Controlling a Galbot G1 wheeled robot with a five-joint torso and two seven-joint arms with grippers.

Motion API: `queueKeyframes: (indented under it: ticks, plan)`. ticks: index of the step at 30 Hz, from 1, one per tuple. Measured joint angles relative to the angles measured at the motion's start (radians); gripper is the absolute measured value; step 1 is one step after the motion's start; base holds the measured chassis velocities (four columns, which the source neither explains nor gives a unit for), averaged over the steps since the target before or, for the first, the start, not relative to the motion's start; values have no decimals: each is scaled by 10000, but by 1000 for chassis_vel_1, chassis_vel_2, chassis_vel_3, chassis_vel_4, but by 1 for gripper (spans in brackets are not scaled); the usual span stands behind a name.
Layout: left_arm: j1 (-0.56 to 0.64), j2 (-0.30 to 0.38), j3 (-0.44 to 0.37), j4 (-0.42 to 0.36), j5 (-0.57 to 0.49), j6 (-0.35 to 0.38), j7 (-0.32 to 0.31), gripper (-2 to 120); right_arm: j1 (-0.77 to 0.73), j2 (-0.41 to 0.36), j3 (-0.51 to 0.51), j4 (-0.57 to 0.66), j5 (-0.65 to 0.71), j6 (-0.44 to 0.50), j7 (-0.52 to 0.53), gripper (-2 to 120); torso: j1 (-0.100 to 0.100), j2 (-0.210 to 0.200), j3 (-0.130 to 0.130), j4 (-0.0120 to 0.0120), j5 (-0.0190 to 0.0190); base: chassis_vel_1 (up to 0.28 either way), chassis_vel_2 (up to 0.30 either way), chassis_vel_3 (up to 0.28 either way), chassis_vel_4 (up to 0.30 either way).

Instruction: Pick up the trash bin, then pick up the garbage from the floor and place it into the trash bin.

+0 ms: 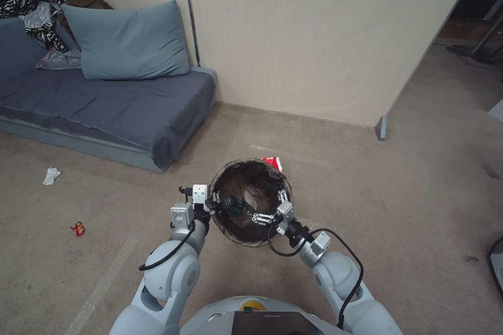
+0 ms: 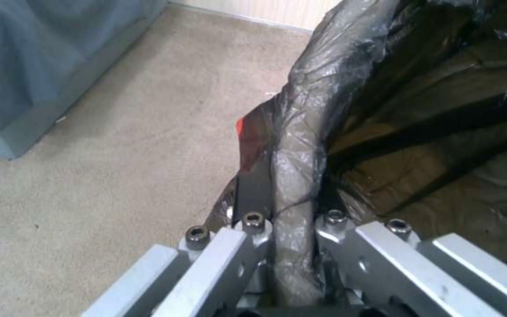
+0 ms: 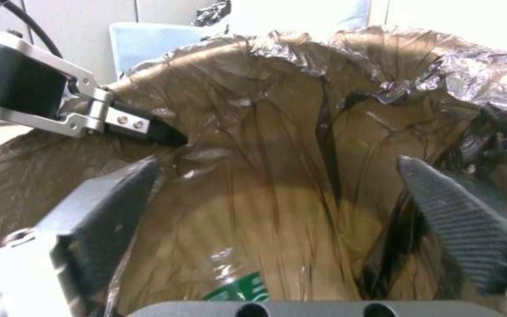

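Overhead, dark-lined trash bin (image 1: 251,201), round-mouthed

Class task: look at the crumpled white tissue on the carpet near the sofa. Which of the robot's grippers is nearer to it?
Left. The left gripper clamps the trash bin rim on the side facing the white tissue. The right gripper hangs open over the bin's mouth, farther from the tissue.

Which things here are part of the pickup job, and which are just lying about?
Job:
trash bin, left gripper clamped on its rim
green bottle inside it
right gripper, fingers open over the bin
white tissue
red wrapper
red carton behind the bin

Lying about:
sofa
pillow
clothes
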Motion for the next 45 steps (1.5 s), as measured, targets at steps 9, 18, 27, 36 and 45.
queueKeyframes:
  ticks: [9, 18, 27, 36, 45]
  plan:
    - [-26, 26, -20, 2, -42, 15, 5, 0, 19, -3, 114, 167, 12, 53, 31, 100, 0, 0, 0, 0, 1, 0, 0, 0, 0]
    - [4, 114, -321, 19, -26, 12, 12, 0, -292, 337, 937, 2710, -210, 209, 1572, 100, 0, 0, 0, -1, 0, 0, 0, 0, 0]
    - [54, 147, -697, -68, 164, -56, 27, 0, -1118, 1033, 1592, 3185, -720, 304, 3291, 100, 0, 0, -1, -2, -1, 0, 0, 0, 0]
    - [143, 167, -1079, -127, 550, -303, 41, 0, -1551, 1727, 1753, 2182, -891, 681, 4268, 100, 0, 0, 0, 1, 0, 0, 0, 0, 0]
    - [235, -66, -1166, -172, 735, -427, 59, 0, -1974, 2055, 1908, 1618, -949, 1528, 4362, 100, 0, 0, 0, -1, 0, 0, 0, 0, 0]
